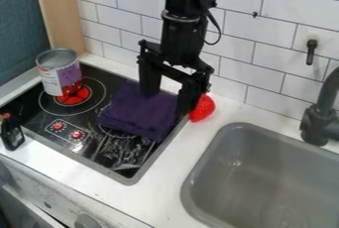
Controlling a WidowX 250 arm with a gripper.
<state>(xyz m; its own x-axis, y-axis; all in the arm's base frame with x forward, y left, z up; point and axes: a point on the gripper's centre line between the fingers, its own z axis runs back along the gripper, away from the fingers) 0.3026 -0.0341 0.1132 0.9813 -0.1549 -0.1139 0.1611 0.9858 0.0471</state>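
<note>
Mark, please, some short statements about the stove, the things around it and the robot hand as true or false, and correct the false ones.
1. A purple cloth lies on the stove. True.
2. The can stands in the sink. False: the can stands on the stove.
3. The hand is open. True.
4. The small bottle has a white cap. False: the bottle has a red cap.

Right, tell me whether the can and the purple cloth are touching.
Apart. The camera view shows a strip of black stovetop between the base of the can and the near edge of the purple cloth.
</note>
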